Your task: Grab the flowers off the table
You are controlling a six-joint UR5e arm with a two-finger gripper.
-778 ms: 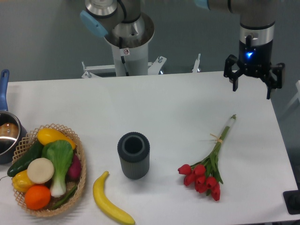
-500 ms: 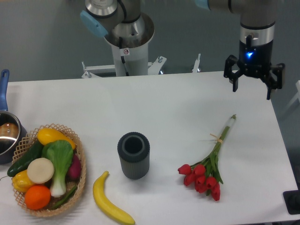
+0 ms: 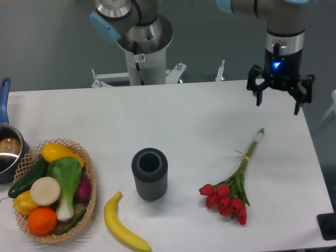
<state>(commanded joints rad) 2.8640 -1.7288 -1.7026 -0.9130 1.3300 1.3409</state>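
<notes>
The flowers [image 3: 233, 186] lie on the white table [image 3: 199, 115] at the right front: red tulip heads toward the front, tied green stems pointing up and right to about the table's right middle. My gripper [image 3: 278, 102] hangs above the table's back right corner, well behind the stem tips. Its two fingers are spread wide apart and hold nothing.
A dark grey cylindrical cup [image 3: 149, 174] stands in the middle front. A banana [image 3: 124, 224] lies in front of it. A wicker basket [image 3: 89, 199] of vegetables and fruit sits front left, a pot [image 3: 7, 149] at the left edge. The arm's base [image 3: 142, 50] stands behind the table.
The gripper has shifted a little to the left and slightly down. It stays open. The flowers have not moved.
</notes>
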